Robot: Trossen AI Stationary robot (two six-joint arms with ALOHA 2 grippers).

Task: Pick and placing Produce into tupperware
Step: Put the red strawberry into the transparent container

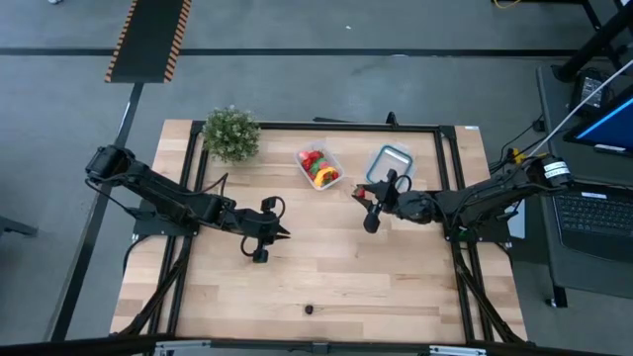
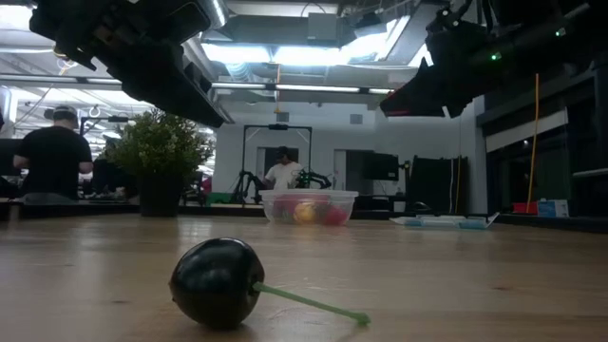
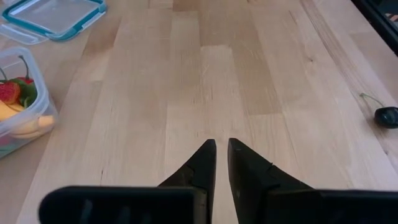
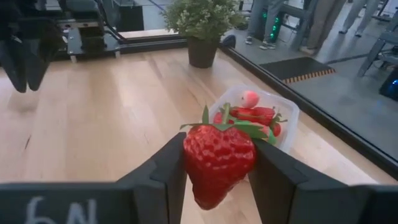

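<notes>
Two grippers over the table. Right gripper (image 4: 217, 177) clamps a red strawberry (image 4: 217, 163) just short of the tupperware (image 1: 319, 166), which holds mixed produce (image 1: 317, 168). Left gripper (image 3: 221, 152), nothing between its fingers, nearly closed, hangs above bare wood. One dark cherry (image 2: 217, 282) lies apart near the front edge.

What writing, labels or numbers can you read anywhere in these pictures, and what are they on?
"6N", or something near it: pale handwritten marks on the dark body of the right gripper, seen in the right wrist view and partly cut off, so the reading is uncertain.
Laptop screen beside the table: lit blue, any text too small to read.
Nothing readable on the tupperware or the blue-rimmed lid.
</notes>
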